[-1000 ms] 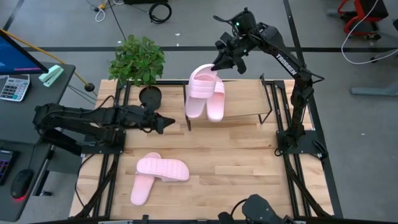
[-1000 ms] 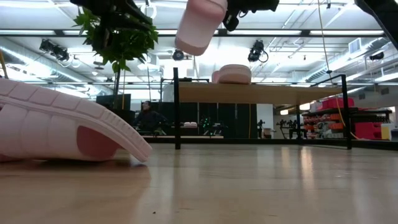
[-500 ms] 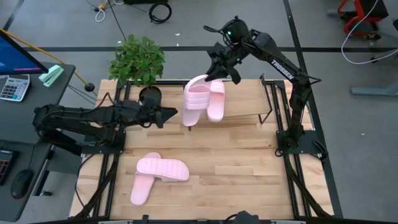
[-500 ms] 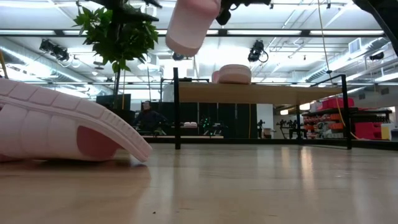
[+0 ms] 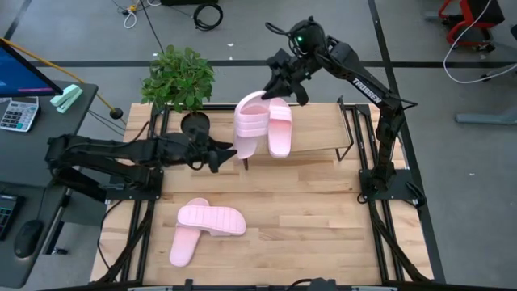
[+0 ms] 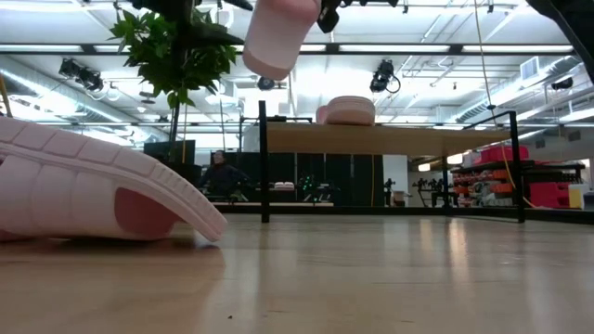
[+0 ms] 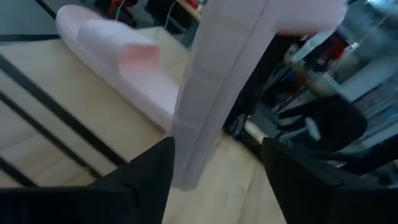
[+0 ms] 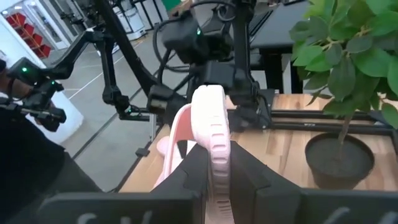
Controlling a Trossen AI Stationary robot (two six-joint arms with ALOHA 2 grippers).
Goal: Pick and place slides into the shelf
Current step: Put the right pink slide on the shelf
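Observation:
My right gripper (image 5: 277,87) is shut on a pale pink slide (image 5: 250,125) that hangs above the left end of the shelf (image 5: 319,121). A second slide (image 5: 281,129) lies flat on the shelf board beside it. Two more slides (image 5: 212,220) lie on the tabletop near the front left, one across the other. My left gripper (image 5: 229,153) is open at the hanging slide's lower end. In the left wrist view its fingers (image 7: 148,174) stand on either side of the slide's edge (image 7: 208,106) with a gap only on the right. My right gripper pinches the slide's upper, far end (image 8: 214,158) between its two fingers, across the thin edge of the sole. The fingers come from the far side, slanting down. The slide hangs below them, tilted, clear of the shelf and the table.
A potted plant (image 5: 179,79) stands at the table's far left corner, close behind my left gripper. The shelf's black frame posts (image 5: 349,129) rise at its right end. A desk with a calculator (image 5: 18,113) stands left of the table.
My right gripper has carried the slide toward the table's left edge, off the slide on the shelf, and it hangs steeper now. My left gripper has moved right toward the hanging slide's lower end and has opened.

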